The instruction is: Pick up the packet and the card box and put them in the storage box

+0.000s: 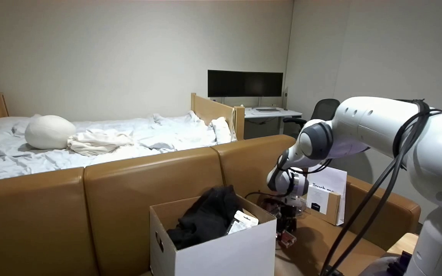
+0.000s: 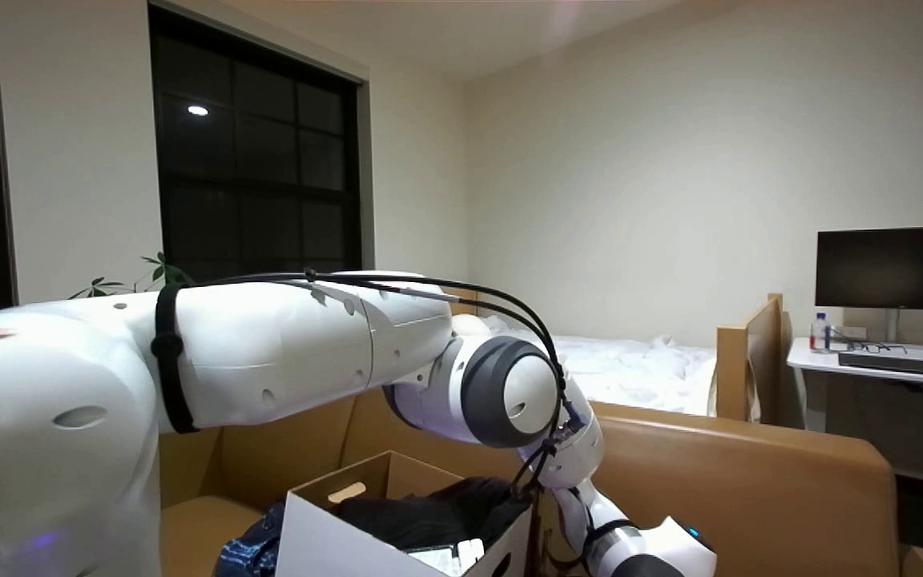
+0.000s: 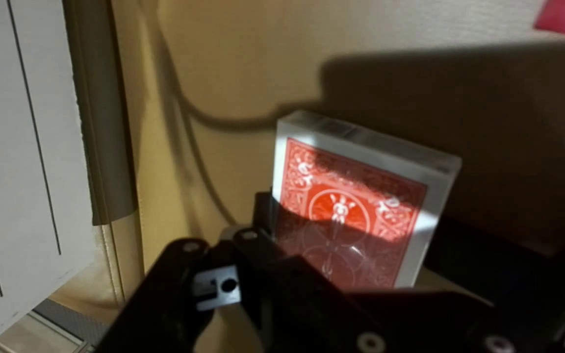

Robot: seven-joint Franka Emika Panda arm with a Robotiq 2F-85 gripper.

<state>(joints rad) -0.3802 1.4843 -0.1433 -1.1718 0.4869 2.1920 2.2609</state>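
Tan leather covers the sofa (image 1: pixel 152 176), and the work on it is, I judge, at the second pick-up, with one thing probably stowed. The next move calls for a straight lift, high enough to clear the side wall of the storage box (image 1: pixel 225 253), then a short swing across and a gentle lowering. That box, white outside and brown within, is open at the top and largely filled by black cloth (image 1: pixel 209 218) rising past its back rim. Near the sofa's arm stands a brown-and-white carton (image 1: pixel 322 205); its contents do not show. Just beside the storage box, the pincer (image 1: pixel 287 230) is pinching the card box (image 3: pixel 348 215) by its sides. By the cloth, inside the storage box, lies a white packet (image 1: pixel 242 222), likely the task's, though its colours read poorly. Smallest, the card box is tilted, red back toward the wrist camera; whether it touches the sofa I cannot tell.
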